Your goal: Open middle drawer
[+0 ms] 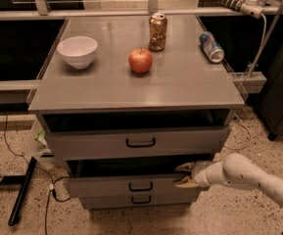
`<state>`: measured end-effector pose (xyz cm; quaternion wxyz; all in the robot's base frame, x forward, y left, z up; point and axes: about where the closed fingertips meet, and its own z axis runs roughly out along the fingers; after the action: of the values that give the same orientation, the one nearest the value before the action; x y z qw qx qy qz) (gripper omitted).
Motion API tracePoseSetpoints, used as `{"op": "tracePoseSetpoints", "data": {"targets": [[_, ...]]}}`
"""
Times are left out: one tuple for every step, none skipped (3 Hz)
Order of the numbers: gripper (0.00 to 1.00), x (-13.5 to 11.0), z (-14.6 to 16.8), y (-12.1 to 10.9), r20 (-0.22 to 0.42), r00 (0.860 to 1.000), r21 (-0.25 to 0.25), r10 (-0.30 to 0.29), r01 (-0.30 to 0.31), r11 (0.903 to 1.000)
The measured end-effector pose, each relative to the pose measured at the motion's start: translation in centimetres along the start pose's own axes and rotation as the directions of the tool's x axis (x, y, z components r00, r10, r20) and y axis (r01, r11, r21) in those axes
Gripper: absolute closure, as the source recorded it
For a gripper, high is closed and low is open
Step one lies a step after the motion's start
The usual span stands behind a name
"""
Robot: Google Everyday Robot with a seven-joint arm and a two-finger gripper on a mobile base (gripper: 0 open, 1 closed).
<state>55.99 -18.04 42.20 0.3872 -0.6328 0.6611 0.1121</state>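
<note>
The gripper (180, 175) sits at the middle drawer's (106, 186) right top edge, below the top drawer (92, 144).

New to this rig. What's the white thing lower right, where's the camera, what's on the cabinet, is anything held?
One camera view, looking down at the front of a grey drawer cabinet; where the camera sits isn't known. The white tube at lower right is the robot's single arm, ending in its gripper, which is at the right end of the middle drawer, by its top edge. That drawer is pulled partly out, as is the top drawer; the bottom drawer sits further in. On top: a white bowl, a red apple, an upright can and a can lying on its side. The gripper carries no loose object.
</note>
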Motion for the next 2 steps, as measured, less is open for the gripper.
{"op": "tracePoseSetpoints", "data": {"targets": [[0.81, 0.0, 0.0, 0.0, 0.0, 1.0, 0.0, 0.0, 0.0, 1.0], [0.58, 0.0, 0.0, 0.01, 0.0, 1.0, 0.0, 0.0, 0.0, 1.0]]}}
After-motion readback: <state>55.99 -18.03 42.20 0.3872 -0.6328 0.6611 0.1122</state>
